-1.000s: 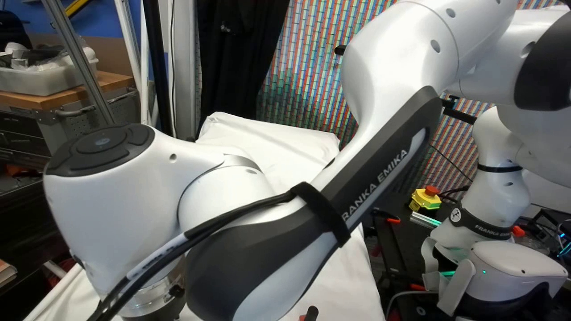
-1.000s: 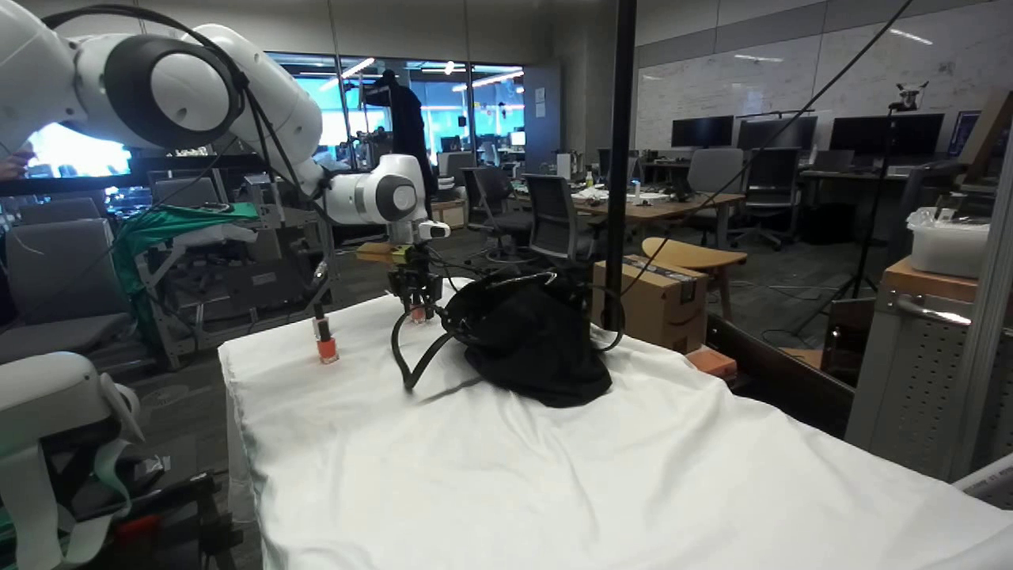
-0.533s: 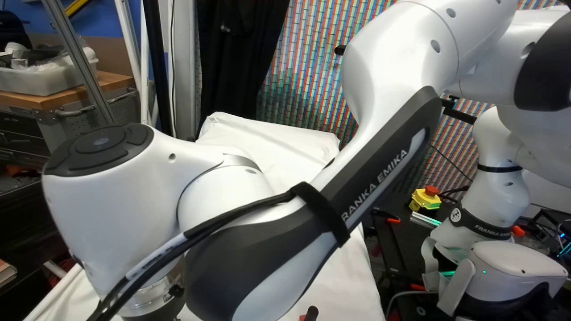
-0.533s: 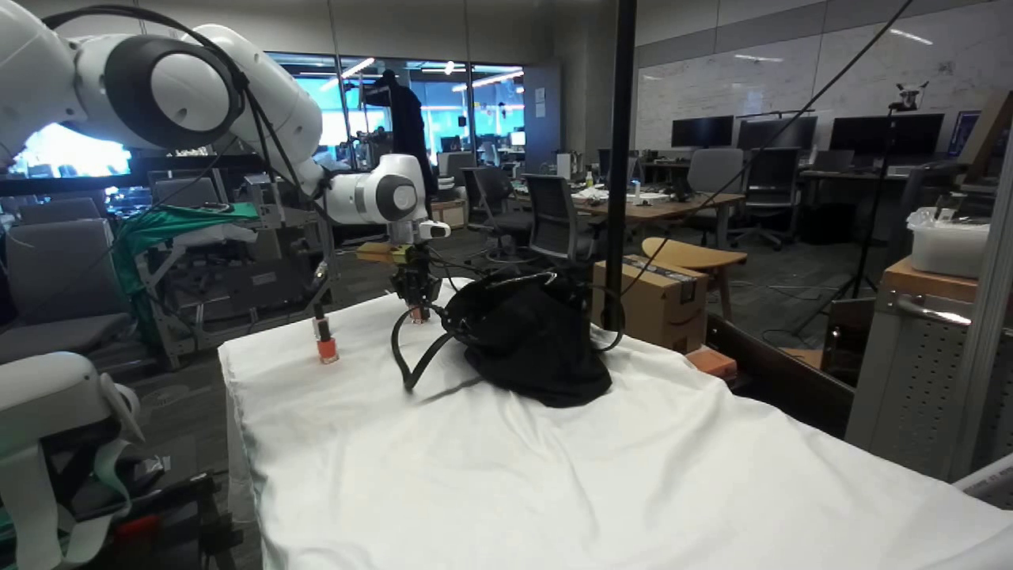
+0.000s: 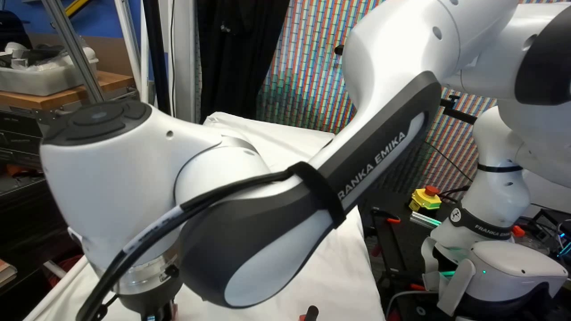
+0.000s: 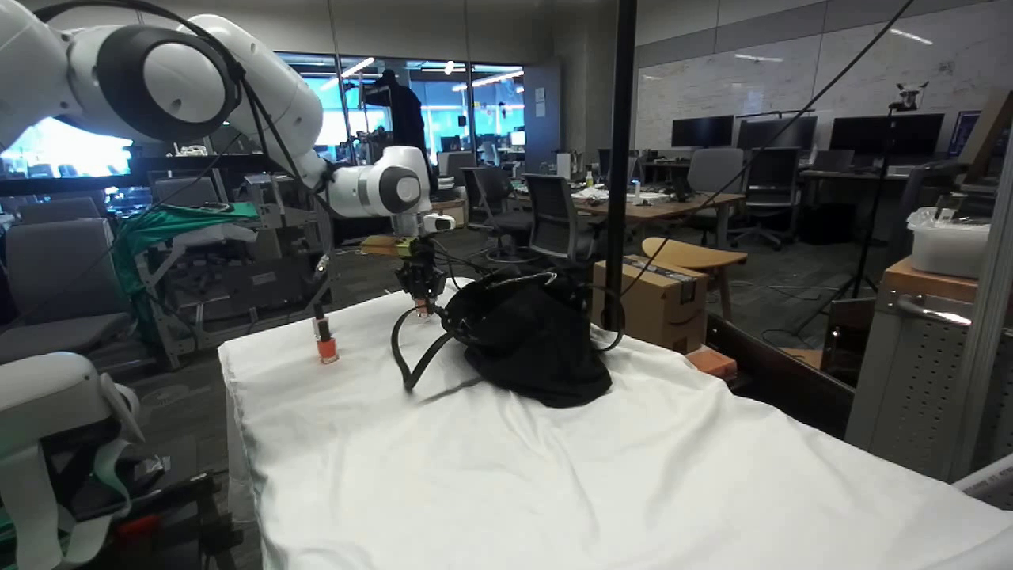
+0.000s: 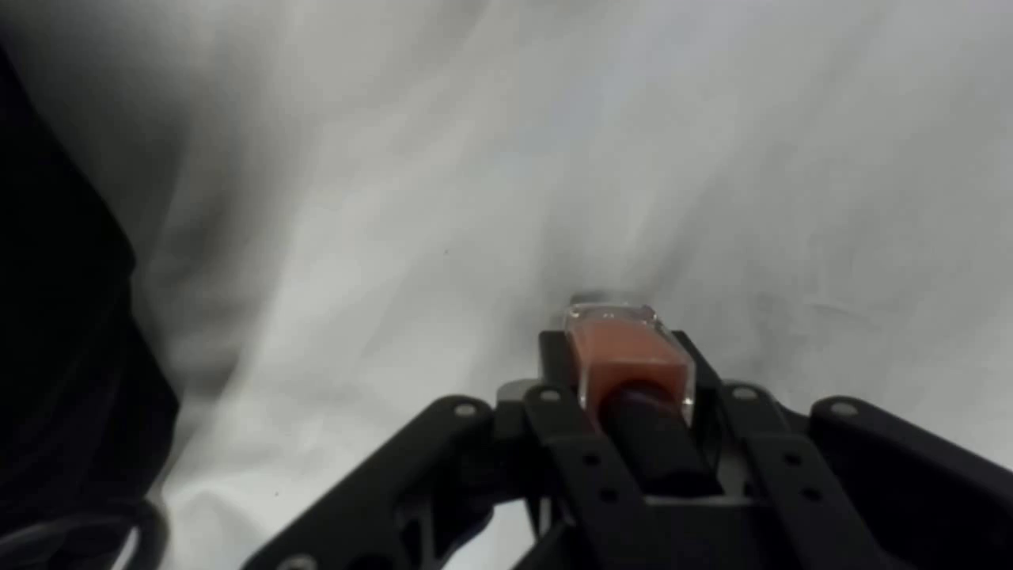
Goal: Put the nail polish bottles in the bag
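Orange bottle [image 7: 629, 347] higher, tight between jaws, seemingly airborne.

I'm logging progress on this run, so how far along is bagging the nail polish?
Done: a grip on one coral bottle; any bottles inside the bag can't be seen. In hand: that bottle, in the end effector, outside the bag. Left: bagging it and at least the red bottle standing on the white cloth.

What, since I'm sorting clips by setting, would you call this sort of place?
Probably a robotics lab within an office: I see a robot arm, computer monitors and a large whiteboard.
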Controlling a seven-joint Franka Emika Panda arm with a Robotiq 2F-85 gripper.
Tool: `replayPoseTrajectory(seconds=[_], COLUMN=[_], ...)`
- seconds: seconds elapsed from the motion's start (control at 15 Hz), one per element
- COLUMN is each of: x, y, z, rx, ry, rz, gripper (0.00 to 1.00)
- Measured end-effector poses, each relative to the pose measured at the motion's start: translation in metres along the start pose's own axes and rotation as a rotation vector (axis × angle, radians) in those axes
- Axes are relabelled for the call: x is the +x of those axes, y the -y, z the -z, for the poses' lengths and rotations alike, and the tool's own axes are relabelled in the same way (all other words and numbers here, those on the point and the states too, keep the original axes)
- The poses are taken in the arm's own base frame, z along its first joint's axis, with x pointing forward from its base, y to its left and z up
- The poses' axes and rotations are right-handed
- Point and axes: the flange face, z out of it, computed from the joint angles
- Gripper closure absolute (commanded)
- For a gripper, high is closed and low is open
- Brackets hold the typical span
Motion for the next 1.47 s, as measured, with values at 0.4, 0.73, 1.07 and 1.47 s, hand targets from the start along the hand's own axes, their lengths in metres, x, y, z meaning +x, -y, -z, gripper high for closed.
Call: replayPoseTrajectory(seconds=[0.4, 0.73, 1.07, 1.47], x=[0.006, 0.0, -0.02, -0.047], y=[-0.052, -0.111, -0.163, -0.218], z=[0.064, 0.107, 0.119, 0.105], rx=[-0.01, -0.028, -0.049, -0.072], ry=[-0.073, -0.118, -0.109, -0.07], rz=[-0.069, -0.146, -0.231, -0.344], gripper=[0.85, 0.85, 0.85, 0.85])
